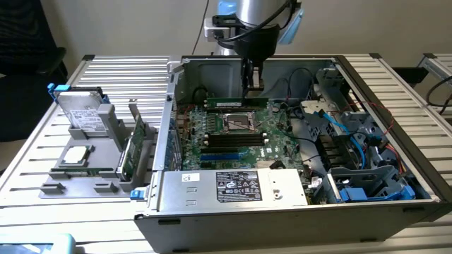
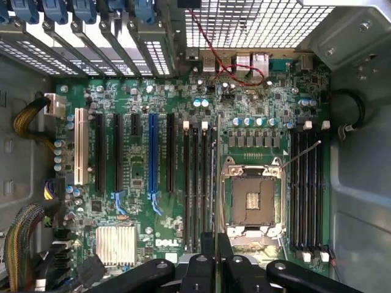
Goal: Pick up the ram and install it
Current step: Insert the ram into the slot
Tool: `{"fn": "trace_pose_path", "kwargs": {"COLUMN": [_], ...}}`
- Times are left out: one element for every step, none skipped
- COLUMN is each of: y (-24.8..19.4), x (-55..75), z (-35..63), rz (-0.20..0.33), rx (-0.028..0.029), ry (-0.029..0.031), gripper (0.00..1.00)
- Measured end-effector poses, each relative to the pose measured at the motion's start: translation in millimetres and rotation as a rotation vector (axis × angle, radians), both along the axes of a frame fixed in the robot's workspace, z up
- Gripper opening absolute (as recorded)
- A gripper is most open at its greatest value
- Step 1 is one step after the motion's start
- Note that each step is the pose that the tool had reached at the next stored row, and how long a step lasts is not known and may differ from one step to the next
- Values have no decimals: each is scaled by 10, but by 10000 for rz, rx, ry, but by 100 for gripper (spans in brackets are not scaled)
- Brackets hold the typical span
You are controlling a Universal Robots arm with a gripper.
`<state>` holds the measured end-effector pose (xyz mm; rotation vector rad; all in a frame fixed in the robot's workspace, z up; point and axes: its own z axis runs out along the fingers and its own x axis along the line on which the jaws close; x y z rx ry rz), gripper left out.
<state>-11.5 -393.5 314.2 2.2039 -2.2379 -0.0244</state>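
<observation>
My gripper reaches down into the open computer case and is shut on the ram, a long thin green stick held level over the far part of the motherboard. In the wrist view the ram shows edge-on as a thin line between my dark fingers. It runs along the black memory slots, between them and the CPU socket. I cannot tell whether it touches a slot. More black slots lie on the near side of the socket.
A grey holder on the exterior view's left carries a hard drive, a CPU chip and a taller green expansion card. The power supply fills the case's front. Cables and blue drive cages crowd the right.
</observation>
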Motion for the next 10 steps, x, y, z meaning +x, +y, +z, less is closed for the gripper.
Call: {"fn": "trace_pose_path", "kwargs": {"y": [0,0,0,0,0,0,-2,-7,-12,-15], "x": [0,0,0,0,0,0,0,-1,-1,-1], "z": [-18,-37,-54,-73,-91,-108,-121,-133,-145,-155], "rz": [0,1,0,0,0,0,1,5,6,7], "rx": [0,-1,-2,-3,-2,-1,-2,-1,-1,-2], "ry": [0,0,0,0,0,0,0,0,0,0], "gripper": [14,14,14,14,14,14,14,14,14,14]}}
